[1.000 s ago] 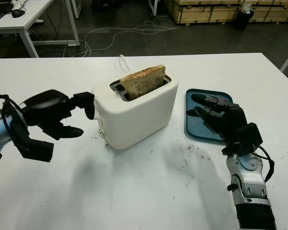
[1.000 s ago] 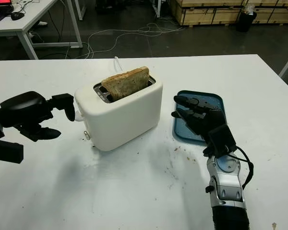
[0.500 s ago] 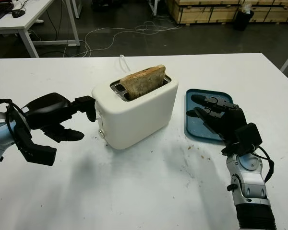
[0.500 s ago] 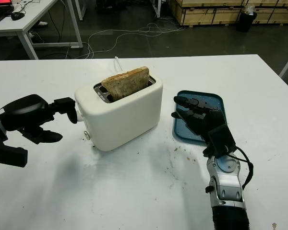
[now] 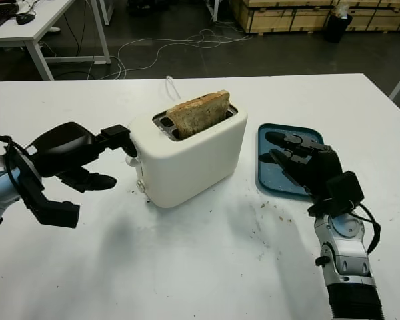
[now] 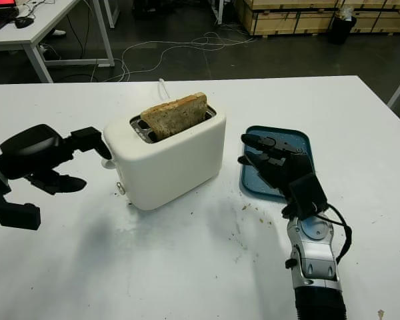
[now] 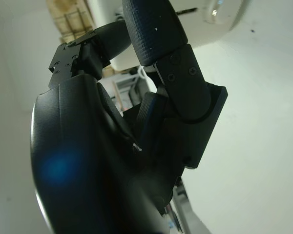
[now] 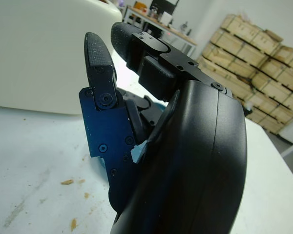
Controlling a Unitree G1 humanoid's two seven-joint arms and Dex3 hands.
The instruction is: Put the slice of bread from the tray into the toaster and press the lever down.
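rough brown bread slice [image 5: 199,113] stands in the glossy rounded white toaster [image 5: 187,157]. left hand [image 5: 80,157] grips nothing, fingertip at its end. right hand [image 5: 300,160] empty over the blue tray [image 5: 265,137].

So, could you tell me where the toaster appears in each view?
Left eye view: toaster at centre, left of the tray.
Right eye view: left of centre.
Left wrist view: white body beyond the left hand.
Right wrist view: white wall beyond the right hand.
Shared landmark: protruding bread slice.
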